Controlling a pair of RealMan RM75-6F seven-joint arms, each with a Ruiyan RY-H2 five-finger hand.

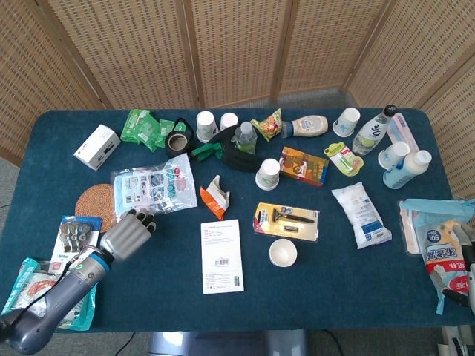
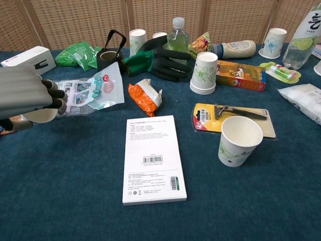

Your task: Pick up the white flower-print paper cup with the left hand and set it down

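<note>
1. Head view: the grey robotic left hand hangs over the dark blue table near its left front. It is just right of a round woven coaster and below a clear plastic pouch of face masks.
2. Its dark-tipped fingers point toward the pouch. The hand's back covers whatever it holds, so this view does not show the white flower-print paper cup.
3. A white booklet with a barcode lies well to the hand's right. Beyond it stands another upright white paper cup with green print.
4. Chest view: the left hand is at the left edge with its fingers curled downward.
5. A pale slice of the white flower-print paper cup shows directly beneath those fingers and is clasped by them. It sits beside the pouch.
6. The booklet is well apart from it, to the right.
</note>
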